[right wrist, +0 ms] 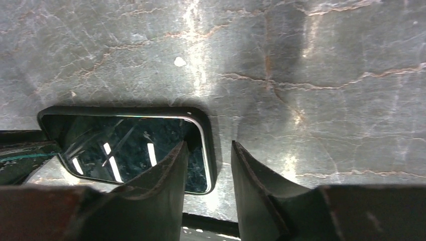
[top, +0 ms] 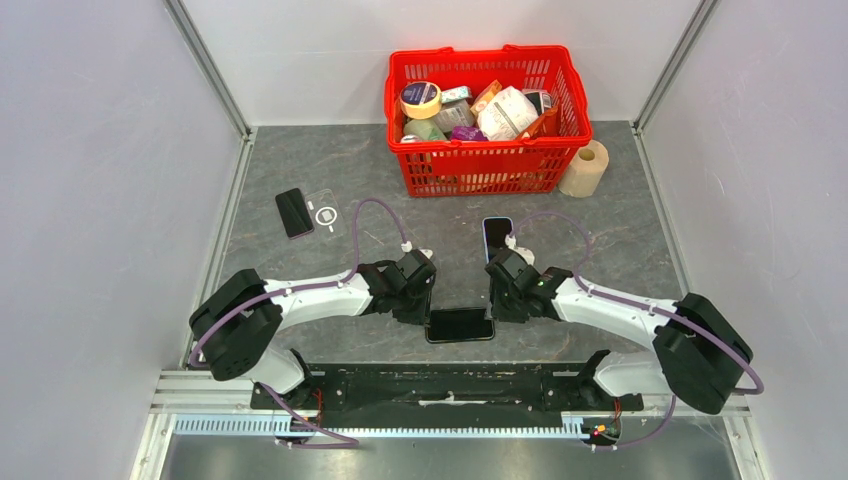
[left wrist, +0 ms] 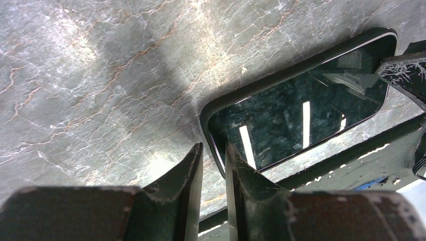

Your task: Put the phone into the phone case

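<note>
Grey marbled table, white walls around. The phone lies flat at the near edge between both arms, its glossy black screen up and mirroring the ceiling lights, silver bezel ringed by a dark phone case. The left pincer is nearly together over one short end; whether it nips the rim, I cannot tell. The right pincer stands apart, straddling the other end.

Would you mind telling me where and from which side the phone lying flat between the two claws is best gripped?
Probably at its short ends, from the sides: the phone lies flat, screen up, long axis crosswise, with the left claw and right claw at either end.
</note>
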`<state>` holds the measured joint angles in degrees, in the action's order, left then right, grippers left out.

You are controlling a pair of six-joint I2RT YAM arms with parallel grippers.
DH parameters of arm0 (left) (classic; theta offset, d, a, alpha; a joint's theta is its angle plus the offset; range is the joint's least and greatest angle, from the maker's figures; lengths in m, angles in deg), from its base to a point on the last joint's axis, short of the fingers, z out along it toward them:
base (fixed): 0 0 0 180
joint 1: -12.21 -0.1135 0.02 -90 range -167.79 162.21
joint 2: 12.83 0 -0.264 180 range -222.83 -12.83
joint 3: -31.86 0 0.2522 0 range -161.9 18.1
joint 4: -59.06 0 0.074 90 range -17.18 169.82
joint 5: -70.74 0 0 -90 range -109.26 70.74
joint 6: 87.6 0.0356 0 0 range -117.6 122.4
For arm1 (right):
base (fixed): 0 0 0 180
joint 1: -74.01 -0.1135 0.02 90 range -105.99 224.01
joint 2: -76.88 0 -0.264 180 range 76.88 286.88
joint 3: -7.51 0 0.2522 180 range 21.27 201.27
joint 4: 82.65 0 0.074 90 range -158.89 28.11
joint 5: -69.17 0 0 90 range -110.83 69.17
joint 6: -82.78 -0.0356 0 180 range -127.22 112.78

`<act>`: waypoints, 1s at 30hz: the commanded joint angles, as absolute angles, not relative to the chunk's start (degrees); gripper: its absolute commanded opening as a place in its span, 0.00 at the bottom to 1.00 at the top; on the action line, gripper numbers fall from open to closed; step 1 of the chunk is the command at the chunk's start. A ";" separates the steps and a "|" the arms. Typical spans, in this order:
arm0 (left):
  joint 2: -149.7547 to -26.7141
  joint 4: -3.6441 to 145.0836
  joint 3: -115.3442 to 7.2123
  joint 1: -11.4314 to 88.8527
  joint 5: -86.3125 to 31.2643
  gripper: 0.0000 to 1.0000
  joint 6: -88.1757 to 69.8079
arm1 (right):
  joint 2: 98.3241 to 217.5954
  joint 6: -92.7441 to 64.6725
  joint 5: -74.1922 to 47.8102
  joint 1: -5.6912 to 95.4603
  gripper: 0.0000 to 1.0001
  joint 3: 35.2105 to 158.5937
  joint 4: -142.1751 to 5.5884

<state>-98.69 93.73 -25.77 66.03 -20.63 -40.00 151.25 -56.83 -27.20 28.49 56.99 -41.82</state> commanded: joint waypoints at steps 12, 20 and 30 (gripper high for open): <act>-99.10 97.06 -28.86 66.00 -15.22 0.28 -37.41 | 163.51 -66.23 -29.38 19.04 0.22 53.64 -45.13; -100.41 96.99 -30.14 66.00 -15.57 0.28 -36.89 | 171.37 -71.94 -31.42 11.90 0.01 56.14 -46.90; -97.77 98.05 -29.15 66.00 -15.61 0.30 -36.67 | 154.59 -69.67 -35.19 14.42 0.44 56.25 -37.55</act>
